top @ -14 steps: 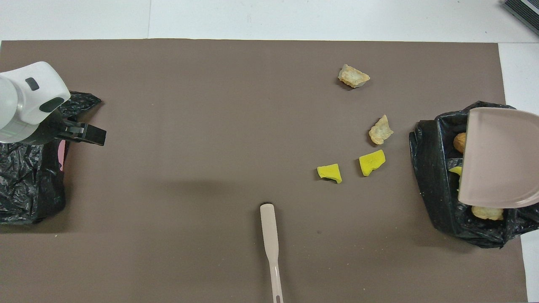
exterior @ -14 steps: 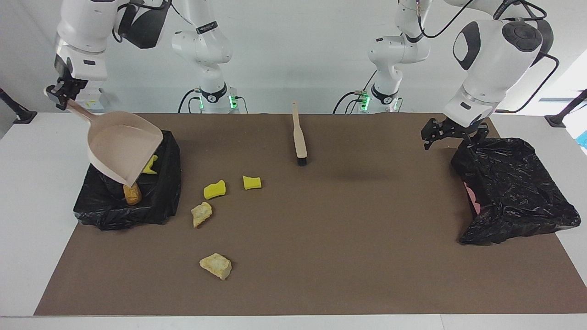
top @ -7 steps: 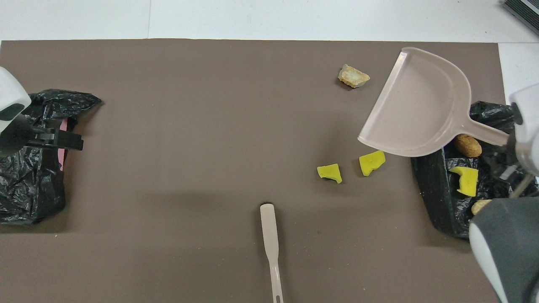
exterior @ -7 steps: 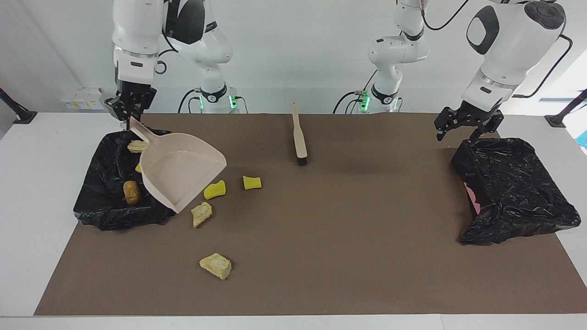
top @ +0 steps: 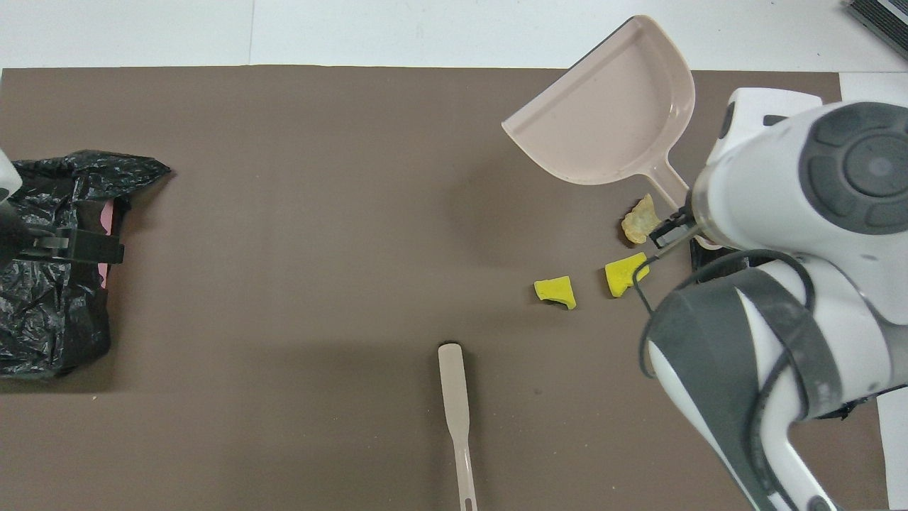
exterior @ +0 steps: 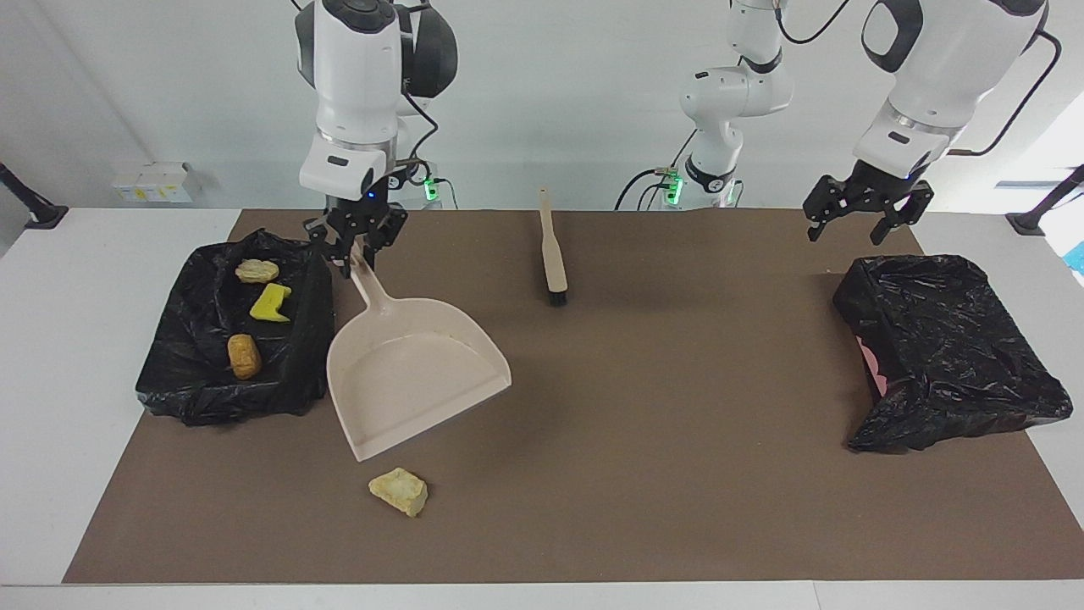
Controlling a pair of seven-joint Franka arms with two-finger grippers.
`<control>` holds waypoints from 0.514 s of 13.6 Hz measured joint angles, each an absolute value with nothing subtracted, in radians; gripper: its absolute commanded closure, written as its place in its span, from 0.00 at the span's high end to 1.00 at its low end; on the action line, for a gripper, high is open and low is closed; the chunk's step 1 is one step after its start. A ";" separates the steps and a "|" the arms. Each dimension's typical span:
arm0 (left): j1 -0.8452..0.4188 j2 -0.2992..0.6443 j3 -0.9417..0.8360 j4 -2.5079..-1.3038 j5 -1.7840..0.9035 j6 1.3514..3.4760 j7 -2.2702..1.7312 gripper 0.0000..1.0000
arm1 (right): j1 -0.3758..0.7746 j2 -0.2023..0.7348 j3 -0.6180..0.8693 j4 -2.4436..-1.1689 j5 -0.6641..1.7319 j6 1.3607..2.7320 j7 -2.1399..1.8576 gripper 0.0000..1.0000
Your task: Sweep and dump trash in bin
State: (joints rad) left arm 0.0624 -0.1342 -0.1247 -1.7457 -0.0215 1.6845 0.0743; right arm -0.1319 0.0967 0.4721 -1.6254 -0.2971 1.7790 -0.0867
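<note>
My right hand (exterior: 354, 246) grips the dustpan (exterior: 415, 373) handle — pan raised over the scraps; my left hand (exterior: 860, 216) waits open by the other bin (exterior: 948, 352).

beige smooth plastic dustpan (exterior: 415, 373) | crinkled glossy black plastic bin liner (exterior: 296, 339) | matt brown paper-like table mat (exterior: 677, 407) | porous bright yellow sponge pieces (top: 555, 291)
</note>
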 measured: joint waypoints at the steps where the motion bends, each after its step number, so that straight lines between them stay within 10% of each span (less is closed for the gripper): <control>1: 0.062 -0.142 -0.124 -1.746 -0.021 1.677 0.074 1.00 | -0.091 0.153 0.472 -1.583 -0.297 1.775 0.021 0.00; 7: 0.064 -0.112 -0.121 -1.692 0.014 1.582 0.081 1.00 | 0.126 0.473 0.471 -1.337 -0.297 1.770 0.455 0.00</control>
